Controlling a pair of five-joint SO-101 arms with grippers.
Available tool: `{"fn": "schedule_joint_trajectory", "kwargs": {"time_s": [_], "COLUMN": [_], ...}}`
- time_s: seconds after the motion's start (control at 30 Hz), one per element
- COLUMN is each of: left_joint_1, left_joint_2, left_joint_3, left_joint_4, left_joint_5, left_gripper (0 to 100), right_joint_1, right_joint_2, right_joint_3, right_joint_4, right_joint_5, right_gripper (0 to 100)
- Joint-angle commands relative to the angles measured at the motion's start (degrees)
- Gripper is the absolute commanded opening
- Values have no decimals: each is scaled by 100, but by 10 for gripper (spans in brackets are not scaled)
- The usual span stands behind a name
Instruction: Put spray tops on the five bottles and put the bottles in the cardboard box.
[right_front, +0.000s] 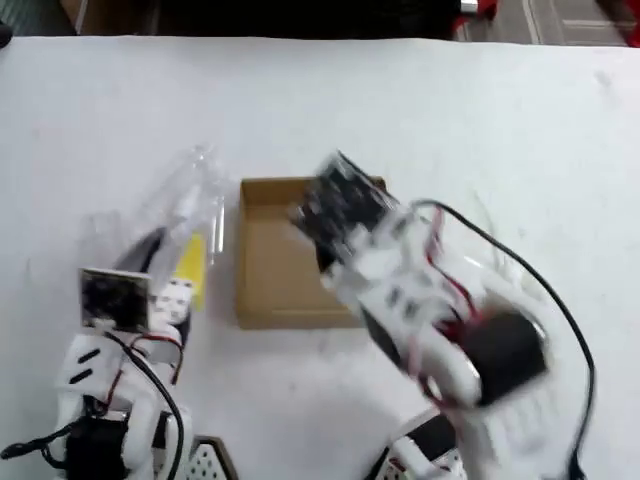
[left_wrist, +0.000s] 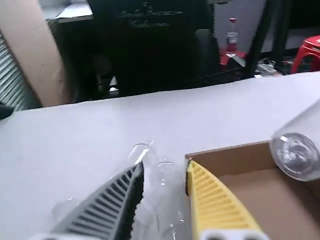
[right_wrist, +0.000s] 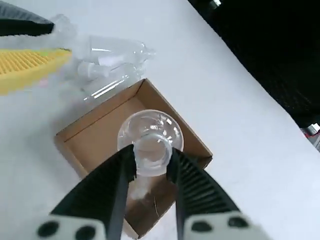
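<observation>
While my right gripper (right_wrist: 151, 156) hangs over the box (right_wrist: 100, 142) with its fingers clamped on a clear bottle (right_wrist: 150, 129), I judge the step in hand to be packing that bottle. I cannot tell whether a spray top is on it. The next move, as I read it, calls for lowering the bottle well inside the box walls, tilting it so it can lie flat on the floor, and only then letting the fingers go. If I let go from this height it could bounce or roll out.

My left gripper (left_wrist: 165, 167) has its fingers spread apart, one grey and one yellow, either side of the loose bottles (left_wrist: 142, 150), which lie on the worktop (right_front: 450, 100) just beside the box, on the side toward the left edge. It grips nothing yet. I cannot say how many bottles lie there, since the clear plastic runs together.

From my right wrist camera I look straight down the held bottle into the box, which gives me aim but no sense of height. The left wrist camera supplies that, showing the bottle's round base from the side, hanging above the open top and apart from the rim. The high camera adds the layout, with the box about midway between the left and right edges, nearer the near edge than the far one.
</observation>
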Motion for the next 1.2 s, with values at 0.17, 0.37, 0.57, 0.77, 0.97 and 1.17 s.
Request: {"fn": "schedule_joint_trajectory", "kwargs": {"time_s": [0.17,0.37,0.57,0.77,0.97,1.17], "left_joint_1": [-1675,-1719,-1402,-1402,-1393,-1393], "left_joint_2": [4,4,4,4,4,4], "left_joint_3": [1152,1670,1802,1802,1802,1820], "left_joint_4": [-1415,-2013,-2048,-2048,-2048,-2057], "left_joint_5": [976,1099,1090,1090,1090,1090], "left_gripper": [134,134,134,134,134,134], "right_joint_1": [75,40,66,-48,-75,-198], "right_joint_2": [1912,3134,4567,5701,6431,6519], "right_joint_3": [-273,-958,-2048,-3182,-3833,-4000], "right_joint_4": [-1253,-1411,-1262,-787,-629,-655], "right_joint_5": [-88,-88,-53,-53,-88,-97], "right_gripper": [16,16,16,16,16,16]}}
